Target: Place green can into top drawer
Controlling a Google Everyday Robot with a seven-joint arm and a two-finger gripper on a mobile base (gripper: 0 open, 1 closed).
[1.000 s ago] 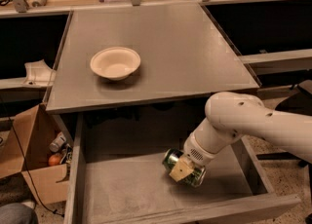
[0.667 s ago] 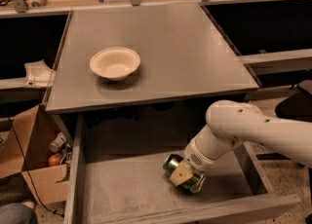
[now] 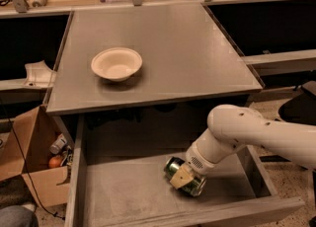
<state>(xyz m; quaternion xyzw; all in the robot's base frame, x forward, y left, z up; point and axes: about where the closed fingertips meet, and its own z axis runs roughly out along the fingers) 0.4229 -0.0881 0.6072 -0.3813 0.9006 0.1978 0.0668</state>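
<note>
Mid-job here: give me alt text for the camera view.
The robot's hand is opening around the green can on its side, low inside the open top drawer, right of centre. A cream bowl sits on the grey table above.

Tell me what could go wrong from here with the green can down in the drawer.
1. The green can lies on its side low in the top drawer, with the gripper opening around it. Once let go, it may roll across the flat bottom.
2. The arm reaches down in front of the grey table and its front edge, so pulling up towards the table could knock against it.
</note>
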